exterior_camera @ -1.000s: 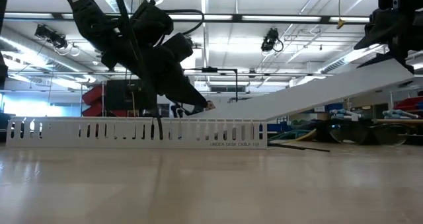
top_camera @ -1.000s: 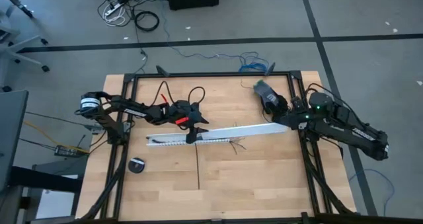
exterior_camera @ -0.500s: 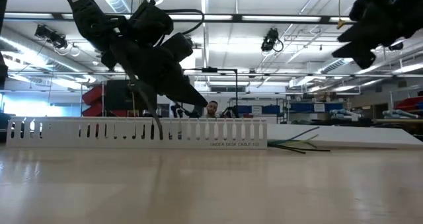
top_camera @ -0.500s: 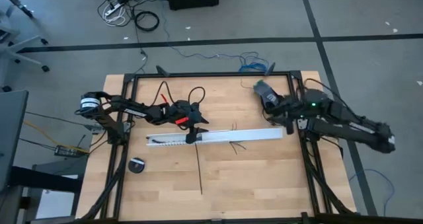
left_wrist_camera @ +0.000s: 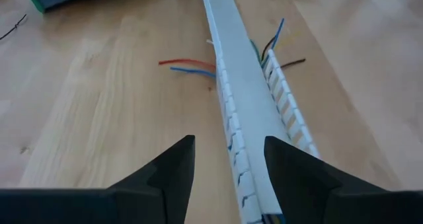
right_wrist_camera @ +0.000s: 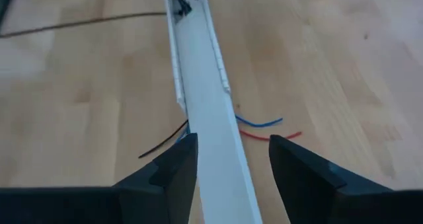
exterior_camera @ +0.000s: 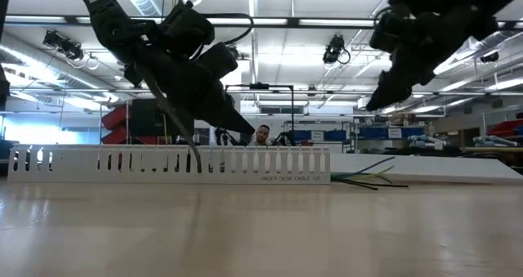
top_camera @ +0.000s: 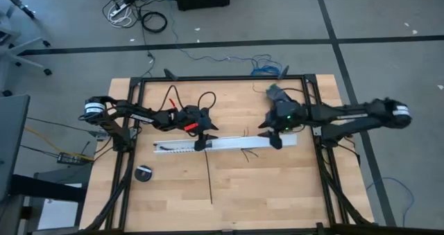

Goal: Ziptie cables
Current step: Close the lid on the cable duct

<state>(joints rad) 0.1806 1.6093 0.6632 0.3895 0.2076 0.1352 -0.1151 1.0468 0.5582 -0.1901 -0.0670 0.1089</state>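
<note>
My right gripper [top_camera: 275, 135] hangs above the white channel's [top_camera: 229, 143] far end, fingers [right_wrist_camera: 173, 169] apart, holding nothing. My left gripper [top_camera: 202, 139] straddles that channel near its slotted end, also spread. The cables [left_wrist_camera: 192, 66] poke out of the channel's sides midway. The ziptie [top_camera: 209, 177] lies beside the channel.

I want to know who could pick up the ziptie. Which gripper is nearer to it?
Left. The left gripper sits at the white channel, right at the ziptie's upper end. The right gripper is over the channel's far end.
</note>
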